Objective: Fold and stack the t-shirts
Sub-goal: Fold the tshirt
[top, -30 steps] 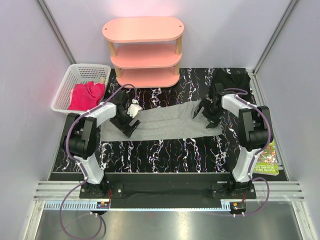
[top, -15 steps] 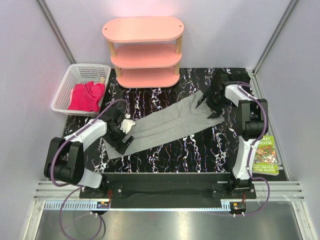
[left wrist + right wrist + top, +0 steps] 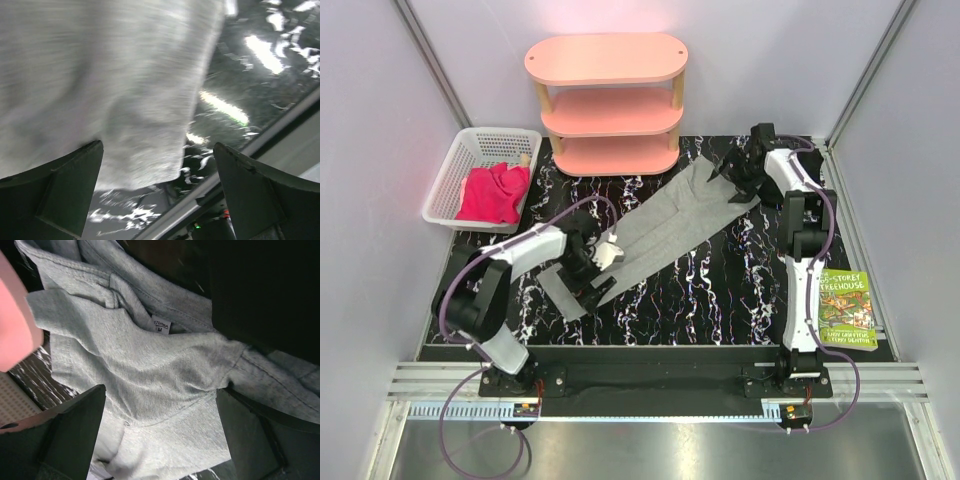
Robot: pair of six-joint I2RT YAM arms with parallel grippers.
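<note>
Grey t-shirt laid flat on table, long axis diagonal, near-left to far-right. Near end overlapped by left gripper, jaws spread, cloth beneath. Far collar end reached by right gripper, jaws likewise spread, nothing pinched.

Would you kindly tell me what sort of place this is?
Probably a robotics lab test cell: plain partition walls, robot arms mounted along a metal rail, and a pink shelf as a prop.
</note>
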